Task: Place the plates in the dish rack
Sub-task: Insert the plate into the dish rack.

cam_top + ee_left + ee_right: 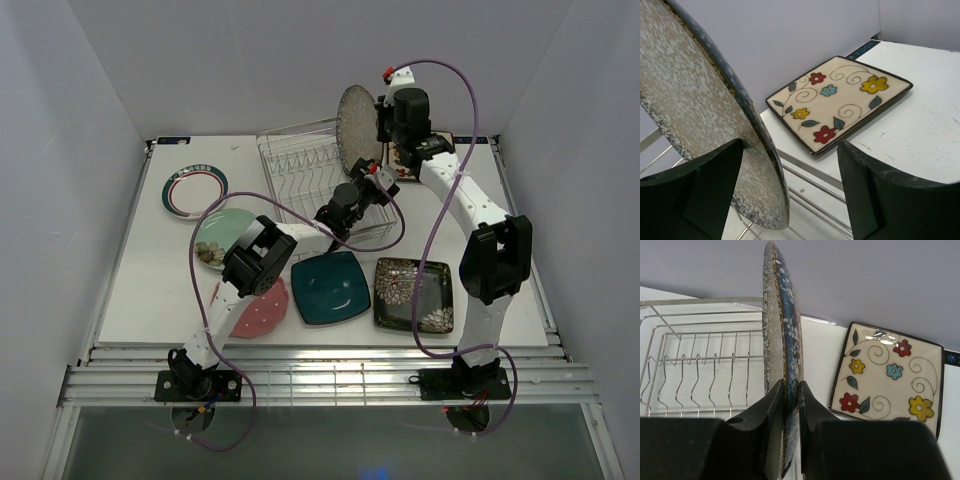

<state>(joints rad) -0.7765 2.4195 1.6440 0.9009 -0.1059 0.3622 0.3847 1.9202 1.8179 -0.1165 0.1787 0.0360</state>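
1. Top external view: your right gripper (383,128) pinches the speckled grey plate (355,118) on edge over the far right corner of the dish rack (300,165). The plate stands upright. Most of the rack lies to its left and nearer to you. Your left gripper (372,182) hangs over the rack's right side, just on the near side of the plate. From this angle you cannot tell how its jaws stand.

2. Left wrist view: here the jaws stand wide apart and hold nothing. The plate's rim runs just beside the left-hand finger (695,195); you cannot tell whether it touches. The other finger (890,200) is well apart from it. Rack wires show below. The cream floral square plate (840,102) lies flat on the table (920,125) beyond.

3. Right wrist view: your fingers are closed on the plate's near rim, one pad against each face. The plate reaches above and below them, so its long axis is vertical. The row of prongs lies to the left of the plate and lower, and the cream plate lies to the right. The right arm alone appears to carry the plate, so your move likely goes leftward and down. Keep the plate edge-on so that it drops between two prongs.
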